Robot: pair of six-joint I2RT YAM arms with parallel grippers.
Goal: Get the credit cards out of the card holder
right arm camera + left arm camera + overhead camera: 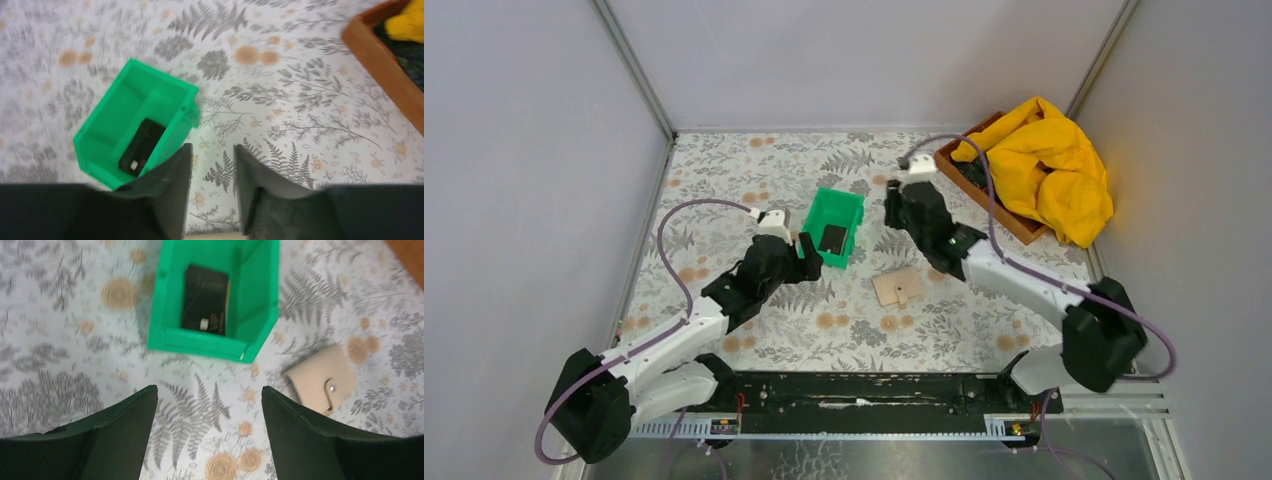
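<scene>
The tan card holder lies folded shut on the table, its tab snapped; it also shows in the left wrist view. A black credit card lies inside the green bin; it shows in the left wrist view and the right wrist view. A thin tan edge lies beside it. No greyish card shows. My left gripper is open and empty, just left of the bin's near end. My right gripper is open and empty, right of the bin and beyond the holder.
A wooden tray at the back right holds a yellow cloth and dark items. The tray's corner shows in the right wrist view. Grey walls close in the floral tabletop on three sides.
</scene>
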